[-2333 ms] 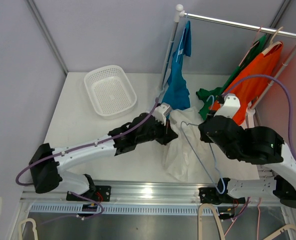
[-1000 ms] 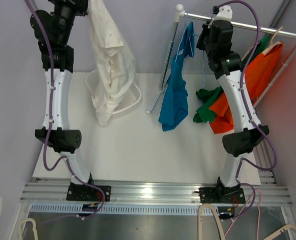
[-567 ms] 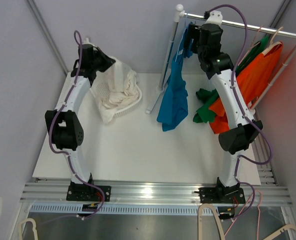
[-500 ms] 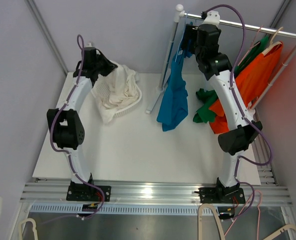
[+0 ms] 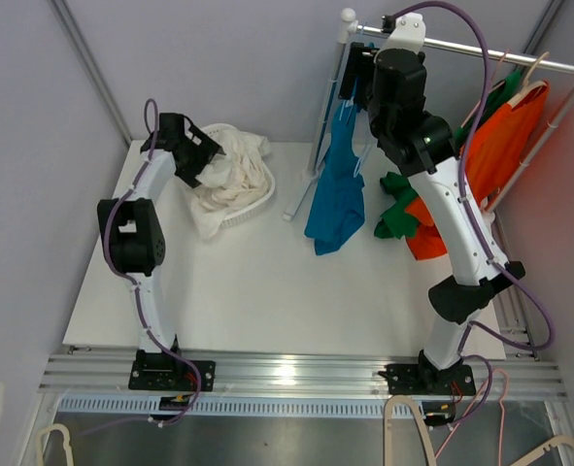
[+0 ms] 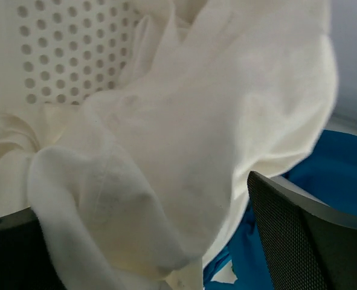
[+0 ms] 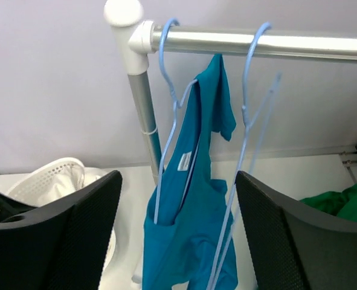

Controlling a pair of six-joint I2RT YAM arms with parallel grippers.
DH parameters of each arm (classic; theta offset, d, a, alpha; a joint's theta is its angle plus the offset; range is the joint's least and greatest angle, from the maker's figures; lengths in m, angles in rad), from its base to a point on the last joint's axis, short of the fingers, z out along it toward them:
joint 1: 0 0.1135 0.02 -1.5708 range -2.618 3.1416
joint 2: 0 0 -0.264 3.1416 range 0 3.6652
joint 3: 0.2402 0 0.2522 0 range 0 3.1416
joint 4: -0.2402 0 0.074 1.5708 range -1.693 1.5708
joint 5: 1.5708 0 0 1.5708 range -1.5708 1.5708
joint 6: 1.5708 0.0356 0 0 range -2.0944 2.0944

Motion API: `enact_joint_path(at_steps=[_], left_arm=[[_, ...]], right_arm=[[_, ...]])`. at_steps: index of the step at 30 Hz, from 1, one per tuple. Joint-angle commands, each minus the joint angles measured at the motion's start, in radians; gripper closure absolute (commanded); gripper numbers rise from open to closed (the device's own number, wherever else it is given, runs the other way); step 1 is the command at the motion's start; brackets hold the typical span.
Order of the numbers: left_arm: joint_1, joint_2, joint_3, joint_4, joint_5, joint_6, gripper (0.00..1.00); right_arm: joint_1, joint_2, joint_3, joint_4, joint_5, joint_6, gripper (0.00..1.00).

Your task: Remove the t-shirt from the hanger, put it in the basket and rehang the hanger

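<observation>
Left wrist: left gripper (image 6: 139,205) jaws spread, white t-shirt (image 6: 214,115) bunched between them, draped over basket (image 6: 57,54)

White arms (image 5: 458,199), black joints (image 5: 131,241), purple cables (image 5: 483,49)

Overhead camera looks down from behind; left wrist sits close on the crumpled cream t-shirt (image 6: 226,121); right wrist faces the silver metal rail (image 7: 275,43) (both visible overhead).

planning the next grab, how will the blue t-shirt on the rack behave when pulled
Probably floppy: the blue t-shirt hangs in loose folds. Likely light, since a thin wire hanger carries it. The hanger only hooks over the rail, so pulling may swing it.
</observation>
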Motion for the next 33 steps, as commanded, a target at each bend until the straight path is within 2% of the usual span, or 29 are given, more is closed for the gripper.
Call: enact_joint_path(at_steps=[1,5,8,10,13,17,23,27,30,33], left_arm=[[-0.002,0.001,0.086,-0.117,0.022,0.012,0.01],[-0.035,-0.205,-0.013,-0.079,-0.105,0.066,0.01],[-0.077,-0.322,-0.095,0.000,-0.156,0.103,0.00],[-0.107,-0.384,-0.073,0.002,-0.218,0.146,0.00],[-0.138,-0.412,-0.003,-0.059,-0.289,0.193,0.00],[-0.144,-0.429,0.016,-0.084,-0.291,0.206,0.00],[-0.151,-0.346,0.075,-0.166,-0.280,0.220,0.00],[-0.213,-0.381,0.030,-0.118,-0.333,0.270,0.01],[-0.281,-0.415,0.008,-0.073,-0.360,0.307,0.01],[-0.338,-0.451,-0.033,0.025,-0.320,0.344,0.00]], right_arm=[[-0.043,0.050,0.094,-0.037,-0.026,0.014,0.23],[-0.094,0.142,0.180,-0.044,-0.138,0.049,0.30],[-0.135,0.160,0.168,0.001,-0.163,0.067,0.30],[-0.154,0.185,0.183,0.007,-0.213,0.090,0.29],[-0.172,0.196,0.183,0.024,-0.262,0.097,0.27],[-0.174,0.202,0.177,0.041,-0.282,0.100,0.26],[-0.166,0.199,0.177,0.027,-0.279,0.101,0.27],[-0.100,0.153,0.135,-0.004,-0.110,0.063,0.26],[-0.069,0.108,0.077,0.013,-0.109,0.074,0.26],[-0.069,0.111,0.062,0.037,-0.127,0.075,0.26]])
